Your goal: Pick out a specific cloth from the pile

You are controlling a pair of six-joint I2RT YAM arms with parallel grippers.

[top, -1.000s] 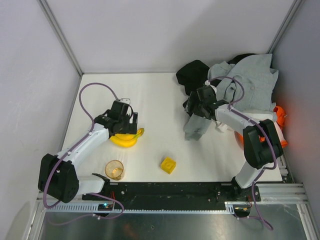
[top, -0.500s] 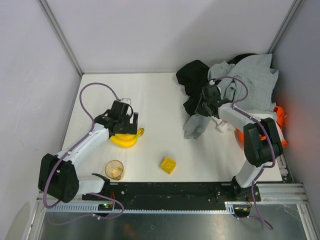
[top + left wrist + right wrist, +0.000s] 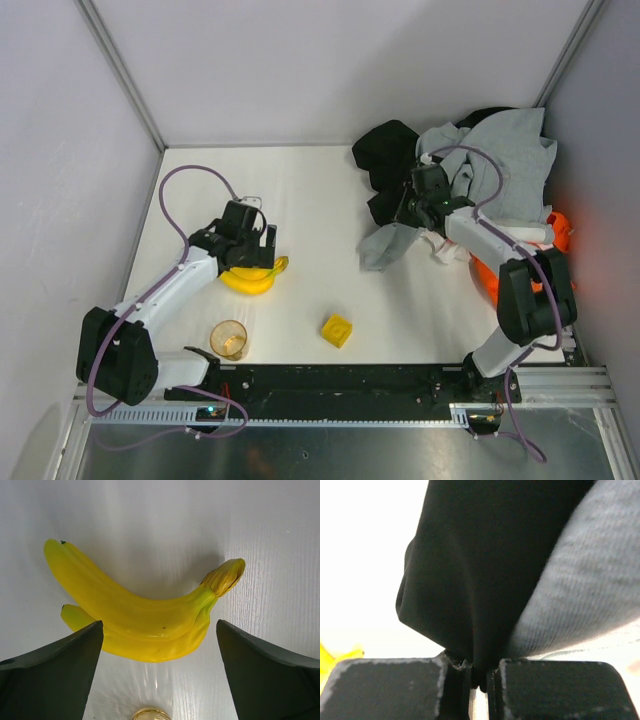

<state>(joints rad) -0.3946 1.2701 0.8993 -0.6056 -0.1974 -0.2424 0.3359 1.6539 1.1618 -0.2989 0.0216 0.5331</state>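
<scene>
The pile point(image 3: 500, 165) of black, light grey and orange garments is heaped at the back right. My right gripper point(image 3: 408, 208) is at the pile's left edge, shut on a fold of a black garment point(image 3: 470, 570). Light grey fabric point(image 3: 590, 585) lies against that fold on the right. A small patch of the white cloth point(image 3: 443, 250) shows beside the right forearm; the rest of it is hidden. My left gripper point(image 3: 248, 240) hangs open over a banana bunch point(image 3: 145, 615), fingers point(image 3: 55, 675) either side, not touching it.
A grey sleeve point(image 3: 385, 248) trails from the pile onto the white table point(image 3: 310, 200). A yellow block point(image 3: 337, 329) and a clear amber cup point(image 3: 229, 340) stand near the front edge. Walls close in the back and both sides.
The right gripper went from open to shut on the black garment and shifted towards the back right into the pile. The grey sleeve shifted slightly. The left arm has not moved.
</scene>
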